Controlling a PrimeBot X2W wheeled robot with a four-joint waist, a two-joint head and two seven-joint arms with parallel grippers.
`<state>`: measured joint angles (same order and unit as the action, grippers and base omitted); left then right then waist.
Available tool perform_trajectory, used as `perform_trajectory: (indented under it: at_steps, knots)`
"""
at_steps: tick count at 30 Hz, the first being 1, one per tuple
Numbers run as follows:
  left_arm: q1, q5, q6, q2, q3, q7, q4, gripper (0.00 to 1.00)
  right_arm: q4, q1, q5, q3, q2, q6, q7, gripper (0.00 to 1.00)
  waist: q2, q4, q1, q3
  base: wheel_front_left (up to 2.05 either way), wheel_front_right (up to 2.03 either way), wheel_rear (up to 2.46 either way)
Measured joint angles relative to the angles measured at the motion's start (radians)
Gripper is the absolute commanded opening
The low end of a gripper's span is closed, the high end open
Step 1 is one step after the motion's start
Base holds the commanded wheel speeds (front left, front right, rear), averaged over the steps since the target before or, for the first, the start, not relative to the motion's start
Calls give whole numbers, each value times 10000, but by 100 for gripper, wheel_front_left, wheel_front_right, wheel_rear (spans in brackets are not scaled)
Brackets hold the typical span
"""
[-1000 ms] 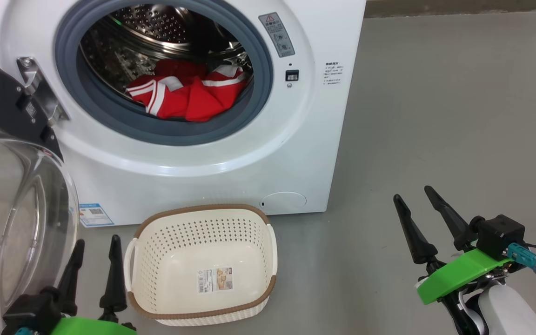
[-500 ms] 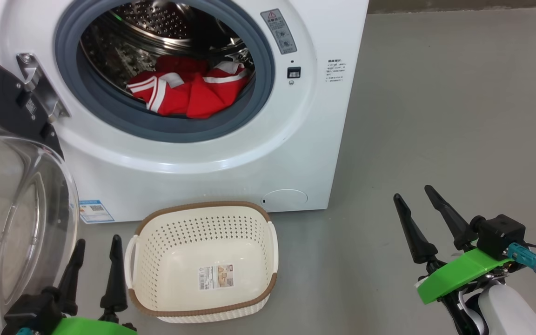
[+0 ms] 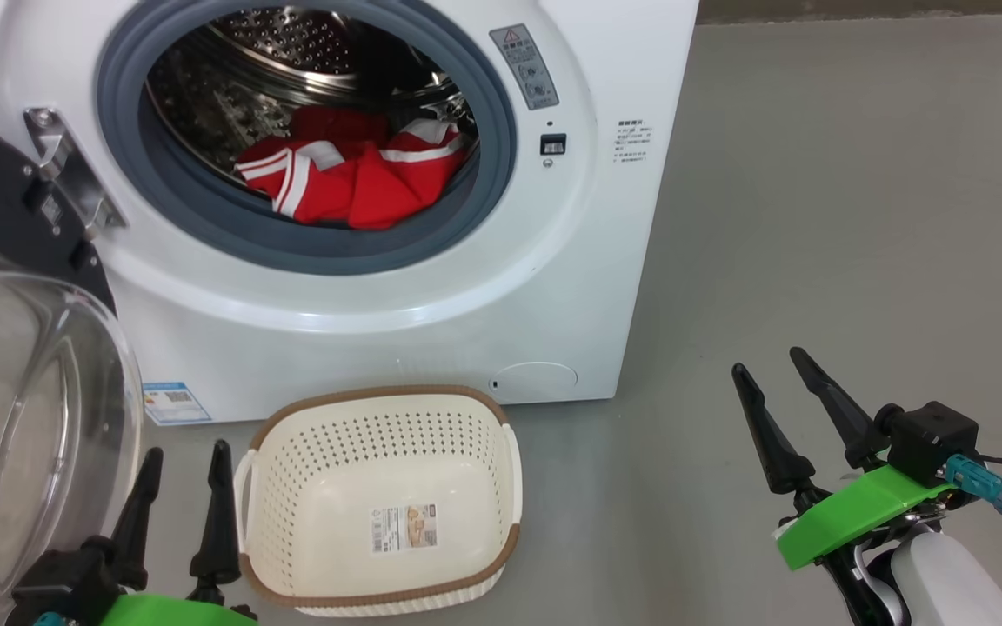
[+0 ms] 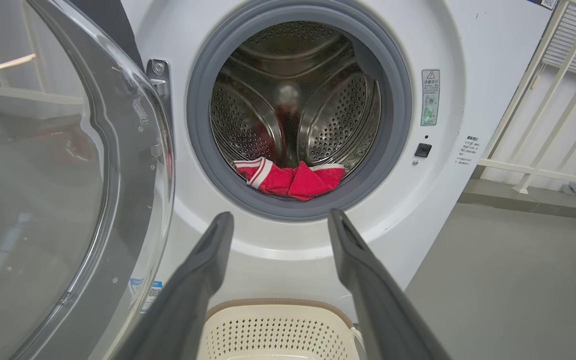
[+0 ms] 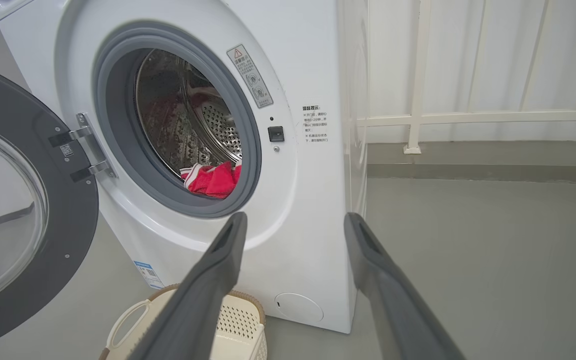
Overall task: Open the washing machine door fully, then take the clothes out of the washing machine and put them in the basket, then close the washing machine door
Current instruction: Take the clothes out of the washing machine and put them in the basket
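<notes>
At the far left of the head view, the washing machine door [image 3: 23,365] is hanging swung wide on its metal hinge [image 3: 66,174], its clear glass bowl bulging out under the black rim. Just below it, the left gripper [image 3: 187,452] is hovering over the floor [image 3: 814,217] with its two dark fingers spread apart and nothing between them. Beside those fingers, the basket [image 3: 353,452] is sitting empty on the floor, close in front of the washing machine [image 3: 362,330], a paper label showing on its bottom. Above it, the machine's round mouth is standing open: the clothes [image 3: 353,178] are lying in a red, white-striped heap at the bottom of the perforated steel drum [image 3: 292,43], just behind the grey gasket [image 3: 292,248]. To the right of the white cabinet, the smooth, matte grey floor is stretching away bare. At the lower right, the right gripper [image 3: 767,363] is hanging well apart from the machine, its fingers likewise splayed and holding nothing. In the right wrist view, a white railing [image 5: 414,75] is running along a pale wall behind the machine, its post meeting a low grey ledge above the floor.
</notes>
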<state>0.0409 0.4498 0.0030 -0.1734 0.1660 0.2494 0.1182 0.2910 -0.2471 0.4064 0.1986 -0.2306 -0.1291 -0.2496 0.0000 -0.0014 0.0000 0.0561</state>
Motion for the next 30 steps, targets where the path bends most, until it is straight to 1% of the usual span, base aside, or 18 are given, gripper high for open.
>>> perform_trajectory:
  at_steps: [9,14,30]
  knots:
    - [12,-2,-2,25,-42,0,38,100,0,-1,0,-6,12,0,-2,100,0,-6,0,62,130,-130,0]
    - [46,-2,-90,44,-63,0,36,100,0,-2,0,-33,19,0,0,100,0,-4,0,92,84,-84,0]
    - [46,-178,-161,94,-134,0,186,100,-2,-4,0,-59,40,0,0,100,0,18,0,86,6,-6,0]
